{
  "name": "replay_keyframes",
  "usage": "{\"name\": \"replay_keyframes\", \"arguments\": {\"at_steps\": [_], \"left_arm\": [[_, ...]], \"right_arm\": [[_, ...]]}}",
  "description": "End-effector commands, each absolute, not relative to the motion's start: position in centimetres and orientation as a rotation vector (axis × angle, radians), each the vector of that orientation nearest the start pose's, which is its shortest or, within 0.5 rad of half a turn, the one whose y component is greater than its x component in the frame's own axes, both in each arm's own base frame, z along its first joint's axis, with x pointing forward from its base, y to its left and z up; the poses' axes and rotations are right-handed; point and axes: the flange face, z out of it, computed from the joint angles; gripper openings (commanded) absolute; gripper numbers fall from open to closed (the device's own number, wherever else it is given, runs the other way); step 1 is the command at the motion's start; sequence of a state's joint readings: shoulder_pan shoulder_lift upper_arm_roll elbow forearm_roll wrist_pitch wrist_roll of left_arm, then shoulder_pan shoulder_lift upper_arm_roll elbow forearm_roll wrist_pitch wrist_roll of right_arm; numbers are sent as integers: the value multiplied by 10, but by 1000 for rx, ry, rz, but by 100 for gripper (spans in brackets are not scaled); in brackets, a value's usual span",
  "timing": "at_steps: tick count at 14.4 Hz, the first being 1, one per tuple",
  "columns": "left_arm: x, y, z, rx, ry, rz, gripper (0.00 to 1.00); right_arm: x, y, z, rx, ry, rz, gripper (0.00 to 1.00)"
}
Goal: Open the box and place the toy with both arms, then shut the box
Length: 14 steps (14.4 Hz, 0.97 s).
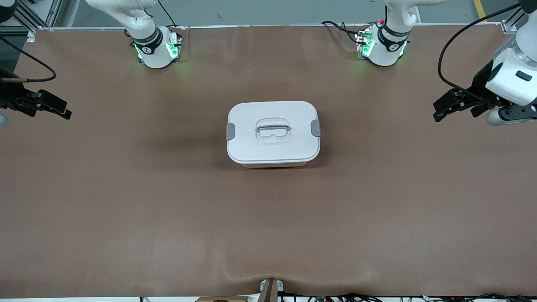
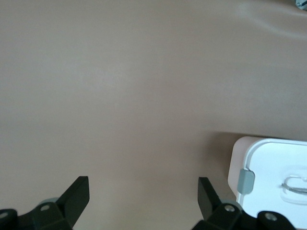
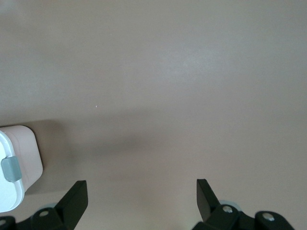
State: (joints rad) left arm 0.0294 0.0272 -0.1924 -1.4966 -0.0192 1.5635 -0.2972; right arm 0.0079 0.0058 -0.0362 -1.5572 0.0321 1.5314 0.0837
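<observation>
The right hand (image 1: 63, 112) hangs over the worktop (image 1: 126, 201) at the right arm's end, well apart from everything else. Its two black fingers (image 3: 76, 199) stand spread wide with only bare brown surface between them; it holds nothing.

In the middle of the worktop sits the box (image 1: 273, 133), closed, its white lid (image 1: 251, 147) lying flat on top. A grey clip (image 1: 230, 131) sits on the end toward the right arm and another grey clip (image 1: 316, 127) on the end toward the left arm. The recessed handle (image 1: 273, 128) lies in the centre of the lid. A sliver of pink tub shows under the lid's edge nearest the front camera.

The left hand (image 1: 440, 112) hangs over the left arm's end of the worktop, also well apart from the box. Its fingers (image 2: 77, 196) are likewise spread wide and empty.
</observation>
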Motion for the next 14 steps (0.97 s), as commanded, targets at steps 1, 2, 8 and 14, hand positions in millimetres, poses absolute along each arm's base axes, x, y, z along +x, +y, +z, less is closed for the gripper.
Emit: {"name": "replay_keyframes", "arguments": {"at_steps": [1, 2, 8, 14], "left_arm": [[541, -66, 640, -3227, -239, 10, 100], [542, -61, 640, -3246, -163, 8, 100], [544, -38, 637, -3234, -140, 5, 100], [545, 0, 630, -3239, -93, 41, 100]], "right_arm": [[548, -15, 627, -3103, 182, 51, 100], [548, -15, 627, -3103, 182, 54, 100], [548, -14, 627, -3098, 181, 54, 100], [548, -16, 627, -3096, 186, 54, 100]]}}
